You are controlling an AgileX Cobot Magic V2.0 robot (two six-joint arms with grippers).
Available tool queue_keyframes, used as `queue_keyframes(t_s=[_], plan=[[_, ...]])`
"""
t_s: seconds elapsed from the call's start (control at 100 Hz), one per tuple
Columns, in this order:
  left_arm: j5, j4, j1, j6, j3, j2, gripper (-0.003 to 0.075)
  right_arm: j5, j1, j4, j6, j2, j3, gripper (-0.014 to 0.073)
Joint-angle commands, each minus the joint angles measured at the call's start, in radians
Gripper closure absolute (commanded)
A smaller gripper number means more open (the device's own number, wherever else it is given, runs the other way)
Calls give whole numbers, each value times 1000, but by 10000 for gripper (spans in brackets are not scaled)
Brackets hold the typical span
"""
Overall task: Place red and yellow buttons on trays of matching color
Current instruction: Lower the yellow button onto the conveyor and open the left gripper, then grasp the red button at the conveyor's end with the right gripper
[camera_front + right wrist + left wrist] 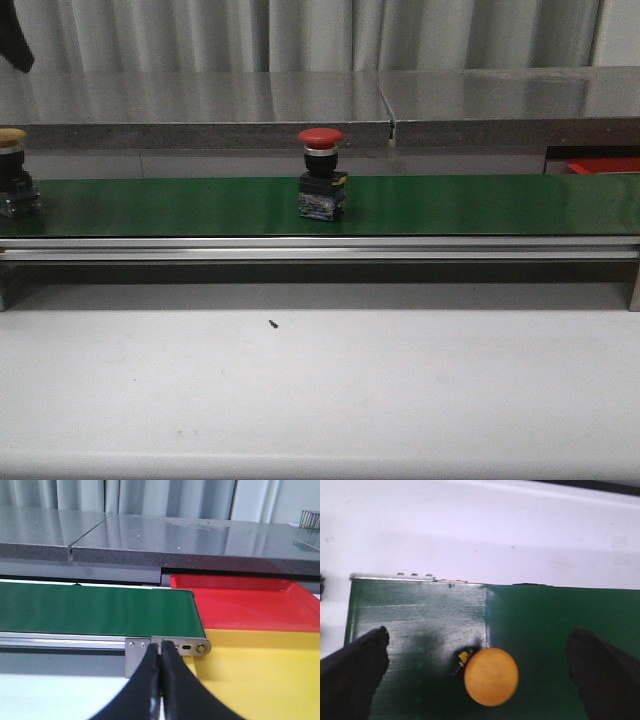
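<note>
1. So, the red button (321, 173) sits upright about mid-way along the green belt (480, 205) in the front view, standing free with nothing touching it.
2. At the far left edge of that view is the yellow button (12, 170), also on the belt, partly cut off by the frame.
3. The left gripper (480, 672) is spread wide right above the yellow button's cap, one finger on each side and well clear of it. It isn't gripping anything.
4. The right gripper (161, 680) is pinched fully together with nothing between the fingers, hanging near the end of the belt.
5. Just past that end are the trays: the yellow tray (260, 675) nearer, the red tray (250, 605) behind it, touching edge to edge.
</note>
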Motion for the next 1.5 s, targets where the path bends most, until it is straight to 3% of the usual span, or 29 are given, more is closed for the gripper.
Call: queue_keyframes(t_s=[0.0,0.13,0.28,0.49,0.71,0.85,0.97,1.05,1.11,1.37,1.49], plan=[[-34,-36,-36,47,-34,-104,30,-85,1,-9,-2,-14,-1,659],[-77,-36,-93,91,6,-194,32,-85,1,-9,-2,-14,-1,659],[-240,-27,-157,119,153,-363,73,-85,1,-9,-2,-14,-1,659],[-484,-27,-240,141,495,-638,81,-88,1,-9,-2,-14,-1,659],[-637,-52,-247,139,848,-896,87,-154,1,-9,-2,-14,-1,659],[-719,-76,-247,137,1023,-1038,211,-180,1,18,-2,-10,-20,659],[-756,-120,-247,137,1096,-1131,441,-61,1,63,-2,26,-103,659],[-758,-120,-247,137,1111,-1160,645,17,1,63,-2,90,-183,659],[-758,-118,-247,137,1111,-1164,743,81,1,63,-2,150,-264,659],[-763,-118,-247,137,1111,-1164,739,613,1,63,-2,541,-699,659],[-763,-118,-247,137,1111,-1164,739,724,1,63,-2,712,-855,659]])
